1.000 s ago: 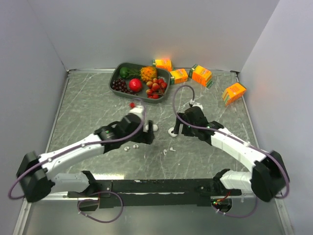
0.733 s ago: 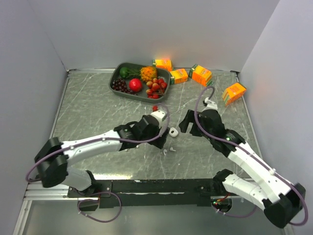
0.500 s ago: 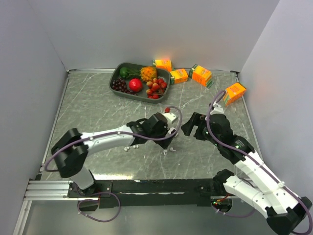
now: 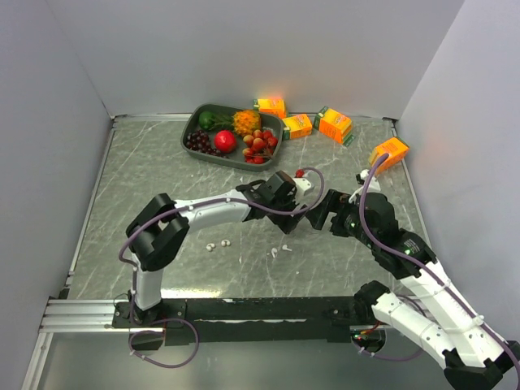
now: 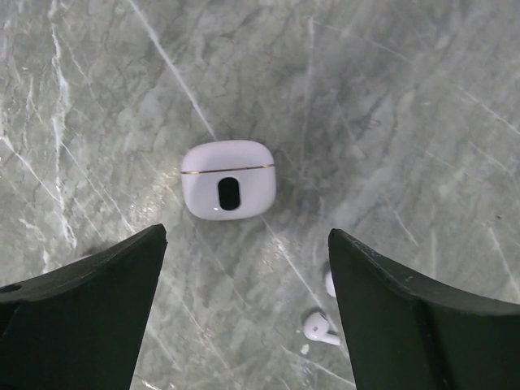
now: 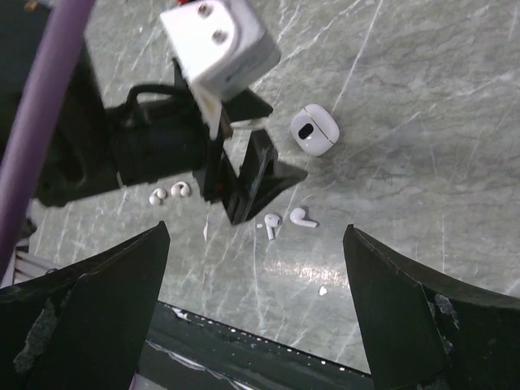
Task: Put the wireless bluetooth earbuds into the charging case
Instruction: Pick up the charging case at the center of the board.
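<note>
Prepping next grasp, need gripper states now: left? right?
Left gripper: open, holding nothing.
Right gripper: open, holding nothing.

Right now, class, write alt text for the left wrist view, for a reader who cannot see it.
A closed white charging case lies on the grey marbled table, just ahead of the left gripper, whose black fingers stand wide apart. Two small white earbuds lie beside the finger at lower right, one partly hidden behind it.
</note>
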